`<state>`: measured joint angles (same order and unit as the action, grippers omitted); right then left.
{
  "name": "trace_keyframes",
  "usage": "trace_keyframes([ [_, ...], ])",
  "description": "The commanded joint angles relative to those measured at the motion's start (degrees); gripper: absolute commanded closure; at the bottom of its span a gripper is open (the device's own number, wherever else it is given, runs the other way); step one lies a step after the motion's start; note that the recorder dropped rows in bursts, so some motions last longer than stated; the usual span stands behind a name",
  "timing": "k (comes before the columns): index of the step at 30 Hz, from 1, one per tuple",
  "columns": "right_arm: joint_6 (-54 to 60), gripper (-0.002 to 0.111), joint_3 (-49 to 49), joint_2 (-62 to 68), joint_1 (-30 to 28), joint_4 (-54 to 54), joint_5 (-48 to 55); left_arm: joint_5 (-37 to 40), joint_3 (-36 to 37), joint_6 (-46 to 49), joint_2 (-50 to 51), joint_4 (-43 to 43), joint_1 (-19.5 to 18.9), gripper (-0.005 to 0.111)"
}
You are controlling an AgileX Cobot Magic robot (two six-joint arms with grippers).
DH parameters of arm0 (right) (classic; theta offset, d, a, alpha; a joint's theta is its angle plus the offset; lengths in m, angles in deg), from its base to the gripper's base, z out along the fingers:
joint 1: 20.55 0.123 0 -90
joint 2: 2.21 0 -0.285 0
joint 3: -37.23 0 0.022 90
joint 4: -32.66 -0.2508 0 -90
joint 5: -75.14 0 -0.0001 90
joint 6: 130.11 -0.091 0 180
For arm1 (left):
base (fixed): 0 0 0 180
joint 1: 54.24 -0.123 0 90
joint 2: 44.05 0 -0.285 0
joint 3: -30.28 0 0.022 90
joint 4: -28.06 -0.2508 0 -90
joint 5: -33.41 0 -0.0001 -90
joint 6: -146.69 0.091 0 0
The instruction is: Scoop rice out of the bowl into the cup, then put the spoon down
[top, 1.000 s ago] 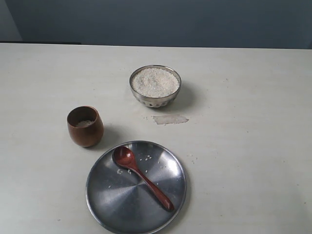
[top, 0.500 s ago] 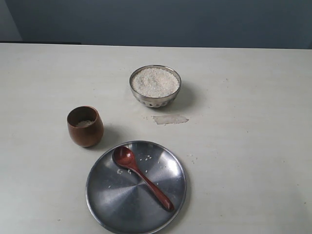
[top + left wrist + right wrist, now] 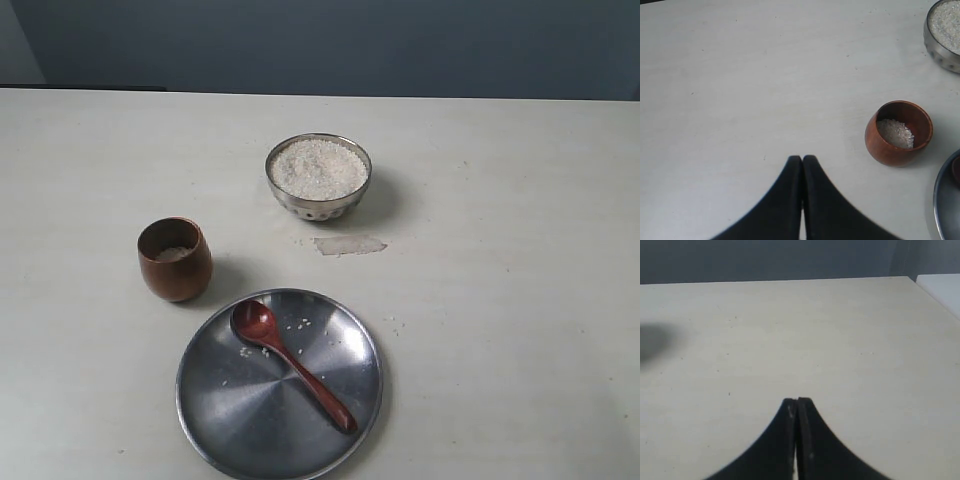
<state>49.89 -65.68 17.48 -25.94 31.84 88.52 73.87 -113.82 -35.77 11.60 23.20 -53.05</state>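
Observation:
The steel bowl (image 3: pixel 318 177) stands at the table's middle back, heaped with white rice (image 3: pixel 318 167). Left of it and nearer stands the brown wooden cup (image 3: pixel 175 259), a little rice at its bottom (image 3: pixel 895 133). The reddish wooden spoon (image 3: pixel 290 362) lies on the large steel plate (image 3: pixel 220 400), its small bowl toward the cup. Neither gripper shows in the exterior view. My left gripper (image 3: pixel 802 159) is shut and empty over bare table, apart from the cup (image 3: pixel 898 133). My right gripper (image 3: pixel 796 401) is shut, empty, over bare table.
A few loose grains lie on the plate near the spoon (image 3: pixel 300 323) and on the table at its right (image 3: pixel 395 322). A pale smear (image 3: pixel 348 244) marks the table in front of the bowl. The bowl's edge (image 3: pixel 935 42) shows in the left wrist view.

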Motion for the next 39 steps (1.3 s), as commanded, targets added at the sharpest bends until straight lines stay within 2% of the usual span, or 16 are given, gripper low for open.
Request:
trace_keyframes([
  [1,0.0,0.108,0.1,0.0,-0.3,-1.0,-0.4,-0.2,-0.4,-0.1,0.1,-0.3,0.1,0.106],
  [22,0.0,0.108,0.1,0.0,-0.3,-1.3,-0.7,-0.2,-0.4,-0.1,0.0,-0.3,0.1,0.106],
  [35,0.0,0.108,0.1,0.0,-0.3,-1.3,-0.7,-0.2,-0.4,-0.1,-13.9,-0.3,0.1,0.106],
  [39,0.0,0.108,0.1,0.0,-0.3,-1.3,-0.7,-4.2,-0.4,0.0,-18.7,-2.4,0.1,0.106],
])
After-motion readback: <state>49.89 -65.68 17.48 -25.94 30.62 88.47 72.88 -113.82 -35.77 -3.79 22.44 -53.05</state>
